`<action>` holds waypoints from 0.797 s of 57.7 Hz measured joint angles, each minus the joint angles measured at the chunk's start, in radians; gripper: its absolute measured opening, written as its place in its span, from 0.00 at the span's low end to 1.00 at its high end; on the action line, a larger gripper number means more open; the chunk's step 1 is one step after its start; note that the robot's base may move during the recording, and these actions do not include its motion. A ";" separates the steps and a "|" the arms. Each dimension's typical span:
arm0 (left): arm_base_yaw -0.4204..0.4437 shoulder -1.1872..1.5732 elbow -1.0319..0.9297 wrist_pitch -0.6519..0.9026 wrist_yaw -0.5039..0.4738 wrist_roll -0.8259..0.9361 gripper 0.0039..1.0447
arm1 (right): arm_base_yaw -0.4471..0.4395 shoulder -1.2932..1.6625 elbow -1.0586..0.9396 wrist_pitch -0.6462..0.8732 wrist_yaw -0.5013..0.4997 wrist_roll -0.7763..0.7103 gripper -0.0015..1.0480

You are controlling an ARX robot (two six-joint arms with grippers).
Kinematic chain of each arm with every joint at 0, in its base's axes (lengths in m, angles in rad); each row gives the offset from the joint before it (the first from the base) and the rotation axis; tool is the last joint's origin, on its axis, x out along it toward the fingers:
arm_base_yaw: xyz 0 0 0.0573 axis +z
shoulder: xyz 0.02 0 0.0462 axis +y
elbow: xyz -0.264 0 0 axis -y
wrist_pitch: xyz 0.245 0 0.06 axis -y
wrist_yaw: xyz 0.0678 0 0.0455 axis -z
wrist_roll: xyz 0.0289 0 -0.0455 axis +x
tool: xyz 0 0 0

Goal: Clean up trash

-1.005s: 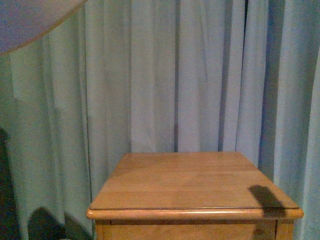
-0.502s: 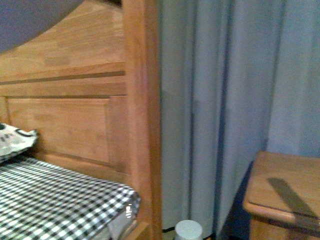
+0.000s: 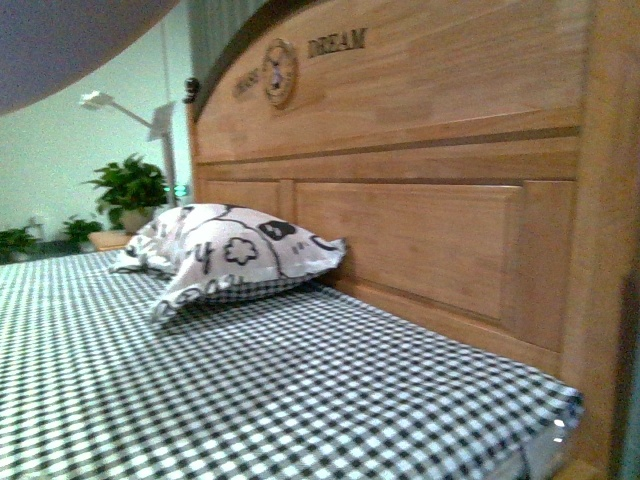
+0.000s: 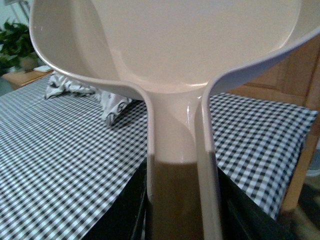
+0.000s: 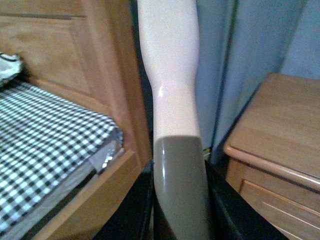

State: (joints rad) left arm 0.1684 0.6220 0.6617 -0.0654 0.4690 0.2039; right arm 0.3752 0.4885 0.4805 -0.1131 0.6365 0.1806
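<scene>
No trash shows in any view. My left gripper point(image 4: 181, 210) is shut on the handle of a cream dustpan point(image 4: 170, 45), whose scoop fills the top of the left wrist view and hangs over the checked bed. My right gripper point(image 5: 180, 200) is shut on the brush handle point(image 5: 172, 100), cream above and grey where the jaws hold it, upright beside the bed's corner post. Neither arm shows in the front view; only a blurred grey shape point(image 3: 70, 40) fills its top left corner.
A black-and-white checked bed point(image 3: 250, 400) runs up to a wooden headboard point(image 3: 430, 150). A white pillow with black doodles point(image 3: 235, 255) lies against it. A wooden nightstand point(image 5: 280, 130) stands by grey-blue curtains point(image 5: 250, 50). Potted plants point(image 3: 130, 190) sit far left.
The front view has swung left: from the nightstand and curtains, past the bedpost, to the bed, pillow and headboard.
</scene>
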 joint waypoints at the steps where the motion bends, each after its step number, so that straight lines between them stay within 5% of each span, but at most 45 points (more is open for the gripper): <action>1: 0.000 0.002 0.000 0.000 0.000 0.000 0.27 | 0.000 0.000 0.000 0.000 0.001 0.000 0.22; 42: 0.001 -0.001 -0.001 0.000 0.005 -0.006 0.27 | 0.000 0.005 -0.002 0.001 0.000 -0.002 0.22; 46: 0.008 0.019 0.039 -0.132 0.021 -0.035 0.27 | 0.000 -0.002 -0.002 0.001 0.004 -0.002 0.22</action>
State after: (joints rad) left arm 0.1764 0.6407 0.7006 -0.1978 0.4904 0.1684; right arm 0.3748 0.4870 0.4789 -0.1123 0.6407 0.1791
